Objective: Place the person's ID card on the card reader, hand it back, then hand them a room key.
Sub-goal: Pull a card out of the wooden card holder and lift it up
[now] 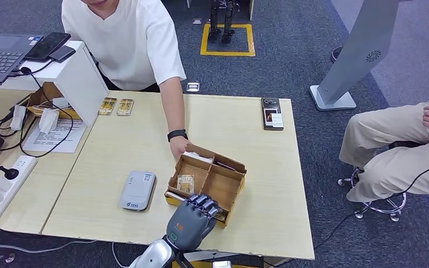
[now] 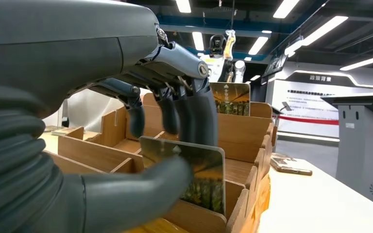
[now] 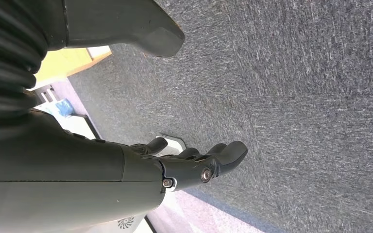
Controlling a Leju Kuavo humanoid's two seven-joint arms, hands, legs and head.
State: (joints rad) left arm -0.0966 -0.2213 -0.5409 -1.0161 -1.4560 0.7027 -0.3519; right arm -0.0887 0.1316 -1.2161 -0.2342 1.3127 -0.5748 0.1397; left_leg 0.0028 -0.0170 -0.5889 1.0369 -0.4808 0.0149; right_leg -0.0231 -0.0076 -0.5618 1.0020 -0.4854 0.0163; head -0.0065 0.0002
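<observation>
Here, left robot hand (image 2: pixel 165 145) pinching room key (image 2: pixel 194 170)

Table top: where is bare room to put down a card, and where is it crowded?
Bare: the table right of the wooden box, and the middle between card reader and the far cards. Crowded: the left end with cables and power strip.

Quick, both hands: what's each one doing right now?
Left hand: pinching a room key card at the wooden box.
Right hand: open, holding nothing, hanging over the carpet.
</observation>
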